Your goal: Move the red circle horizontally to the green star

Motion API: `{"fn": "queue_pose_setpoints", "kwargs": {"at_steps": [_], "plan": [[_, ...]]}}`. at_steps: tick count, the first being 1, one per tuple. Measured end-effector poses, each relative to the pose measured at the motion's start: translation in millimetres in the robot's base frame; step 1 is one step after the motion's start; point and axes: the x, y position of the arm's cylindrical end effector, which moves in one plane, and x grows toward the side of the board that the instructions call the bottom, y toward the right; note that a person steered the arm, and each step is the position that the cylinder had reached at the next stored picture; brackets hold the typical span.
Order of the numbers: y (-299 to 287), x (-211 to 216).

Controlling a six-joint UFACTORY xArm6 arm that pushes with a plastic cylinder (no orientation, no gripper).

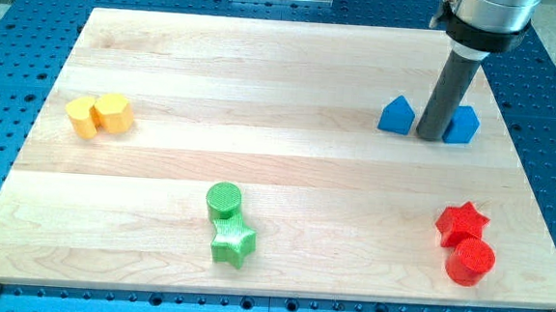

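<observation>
- The red circle (470, 262) is a short, smooth cylinder near the board's bottom right corner, touching the red star (462, 223) just above it.
- The green star (233, 241) lies at the bottom centre, well apart from the red pair on the view's right; its top face shows fine ridges, and it touches the green circle (224, 200) above it.
- My tip (431, 138) is the plain end of a straight dark rod, holding nothing; it stands on the board at the upper right, between two blue blocks: a house-shaped blue block (397, 115) on the left and another blue block (463, 125) on the right, partly hidden by the rod. It is far from the red circle.
- Two yellow blocks (99, 115) sit touching at the left edge, the right one hexagonal, the left one heart-shaped.
- The board (262, 107) is pale wood with lengthwise grain, laid on a blue perforated metal table (25, 24).
- Count: two red, two green, two blue and two yellow blocks, eight in all.
</observation>
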Motion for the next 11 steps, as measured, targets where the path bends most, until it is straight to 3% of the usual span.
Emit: {"fn": "queue_pose_setpoints", "kwargs": {"at_steps": [2, 3, 4, 5, 7, 11], "plan": [[26, 25], [72, 66], [114, 145], [100, 206], [41, 207], [-21, 208]]}}
